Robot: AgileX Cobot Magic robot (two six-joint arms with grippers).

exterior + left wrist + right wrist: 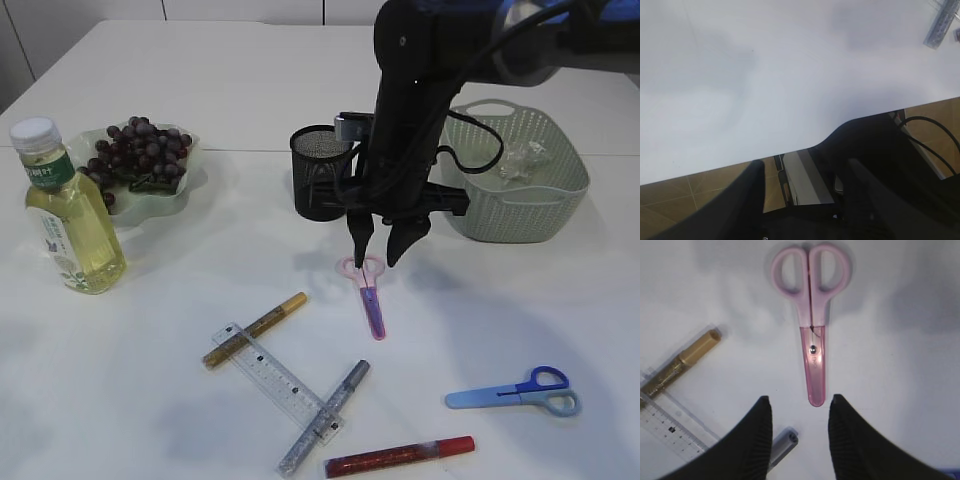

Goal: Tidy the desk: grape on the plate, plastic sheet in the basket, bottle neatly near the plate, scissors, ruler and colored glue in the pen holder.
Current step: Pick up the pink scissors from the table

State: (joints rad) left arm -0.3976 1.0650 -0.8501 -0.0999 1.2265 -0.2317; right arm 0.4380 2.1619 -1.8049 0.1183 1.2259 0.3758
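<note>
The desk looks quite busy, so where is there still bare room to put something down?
Bare white table runs behind the grape plate and pen holder, and between the bottle and pink scissors. The front is crowded: ruler, glue pens and blue scissors.

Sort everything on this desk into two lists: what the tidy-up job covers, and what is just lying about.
Job:
purple grapes on pale green plate
yellow-liquid bottle
pink scissors
blue scissors
clear ruler
gold glue pen
silver glue pen
red glue pen
black mesh pen holder
green basket holding crumpled plastic sheet

Lying about:
nothing visible
</note>
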